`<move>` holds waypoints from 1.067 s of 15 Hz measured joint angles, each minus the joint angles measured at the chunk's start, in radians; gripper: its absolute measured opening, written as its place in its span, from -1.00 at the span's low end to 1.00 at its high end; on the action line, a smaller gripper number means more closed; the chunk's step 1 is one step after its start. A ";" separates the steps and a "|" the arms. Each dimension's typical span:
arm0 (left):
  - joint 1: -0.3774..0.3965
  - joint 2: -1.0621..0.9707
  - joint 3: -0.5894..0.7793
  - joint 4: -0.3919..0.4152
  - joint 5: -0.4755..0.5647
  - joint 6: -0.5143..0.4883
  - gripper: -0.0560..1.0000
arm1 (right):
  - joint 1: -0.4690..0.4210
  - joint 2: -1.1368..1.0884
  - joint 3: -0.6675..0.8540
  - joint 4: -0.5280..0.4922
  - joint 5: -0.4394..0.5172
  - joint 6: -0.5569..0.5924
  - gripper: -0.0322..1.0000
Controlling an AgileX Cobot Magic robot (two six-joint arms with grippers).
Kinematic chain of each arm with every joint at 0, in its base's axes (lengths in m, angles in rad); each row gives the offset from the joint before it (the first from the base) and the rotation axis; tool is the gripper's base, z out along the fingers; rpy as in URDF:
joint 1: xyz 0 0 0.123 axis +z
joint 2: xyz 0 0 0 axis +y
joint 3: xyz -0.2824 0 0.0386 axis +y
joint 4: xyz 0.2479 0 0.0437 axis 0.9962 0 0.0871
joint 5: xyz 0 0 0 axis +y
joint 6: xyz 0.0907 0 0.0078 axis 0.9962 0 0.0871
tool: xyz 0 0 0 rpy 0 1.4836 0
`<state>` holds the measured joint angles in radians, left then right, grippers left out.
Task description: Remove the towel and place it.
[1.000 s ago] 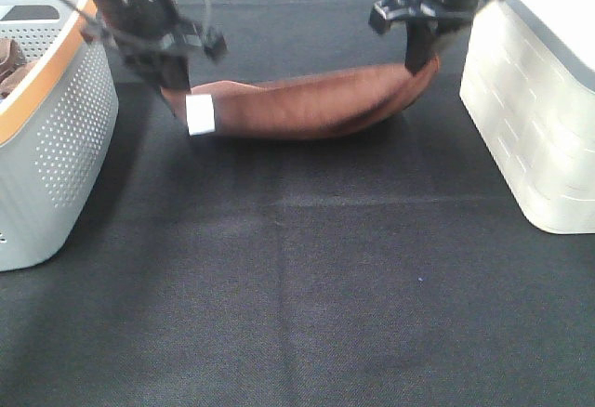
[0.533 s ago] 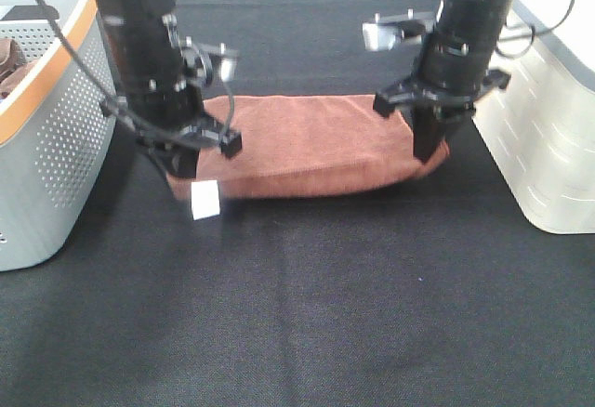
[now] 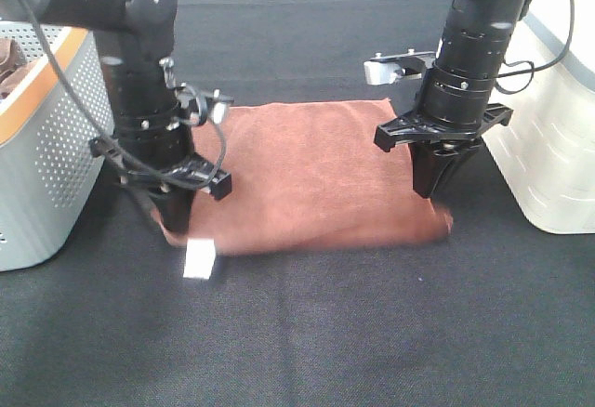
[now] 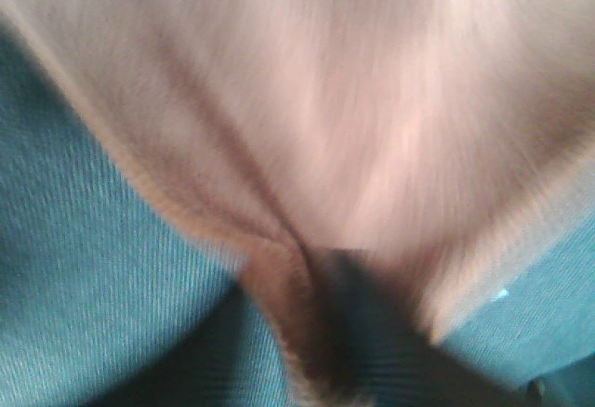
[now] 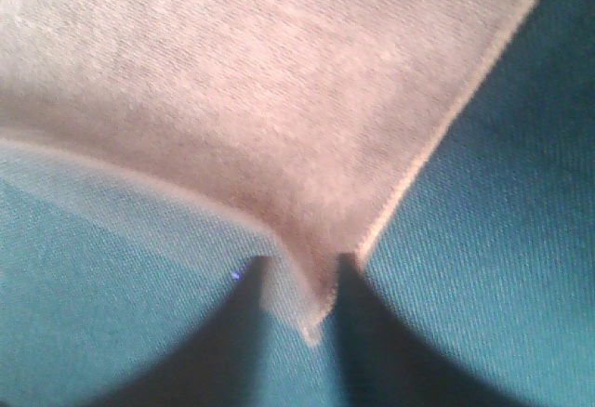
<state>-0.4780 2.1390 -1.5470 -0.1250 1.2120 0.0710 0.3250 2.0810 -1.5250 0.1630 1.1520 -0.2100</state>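
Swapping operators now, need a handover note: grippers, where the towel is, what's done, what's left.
Left gripper: down at the towel's near left corner, by the white tag; the cloth corner sits between its jaws in the left wrist view, but open or shut is unclear.
Right gripper: at the near right corner, cloth corner below the opening fingers.
Towel: spread nearly flat on the black table cover, between the grey basket and the white bin.
Done: towel out and laid down.
Left: confirm both corners are released, lift the arms clear.
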 joint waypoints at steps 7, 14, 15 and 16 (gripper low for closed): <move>0.000 -0.096 0.000 -0.001 -0.001 0.000 0.71 | 0.000 -0.056 0.000 -0.001 0.058 0.004 0.54; 0.000 -0.492 0.000 0.033 0.001 -0.022 0.70 | 0.000 -0.398 0.000 0.009 0.060 0.024 0.55; 0.000 -0.566 0.000 0.040 0.001 -0.025 0.70 | 0.000 -0.451 0.000 0.009 0.061 0.029 0.55; 0.000 -0.630 0.000 0.049 0.002 -0.035 0.70 | 0.000 -0.510 0.005 0.006 0.061 0.043 0.55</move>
<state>-0.4780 1.5090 -1.5470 -0.0760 1.2140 0.0360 0.3250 1.5710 -1.5200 0.1690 1.2130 -0.1670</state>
